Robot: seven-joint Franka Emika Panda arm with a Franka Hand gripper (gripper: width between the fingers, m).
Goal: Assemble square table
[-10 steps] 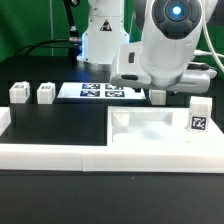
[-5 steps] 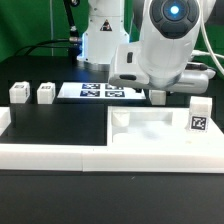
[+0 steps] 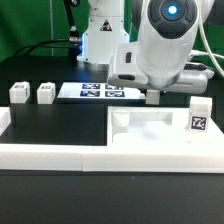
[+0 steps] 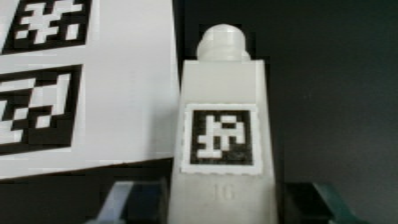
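A white table leg with a black-and-white tag lies on the black table beside the marker board. My gripper straddles its near end, with one finger on each side, tight against the leg. In the exterior view the gripper is down at the table next to the marker board; the leg is mostly hidden under it. The white square tabletop lies flat just in front, a tagged white piece upright at its right end. Two more legs stand at the exterior view's left.
A long low white border wall runs along the table's front edge and turns up at the exterior view's left. The robot's base stands behind the marker board, with cables at the back.
The gripper's fingers have drawn together around the leg. The arm has moved slightly to the exterior view's left, the leg with it, and no other part on the table has shifted.
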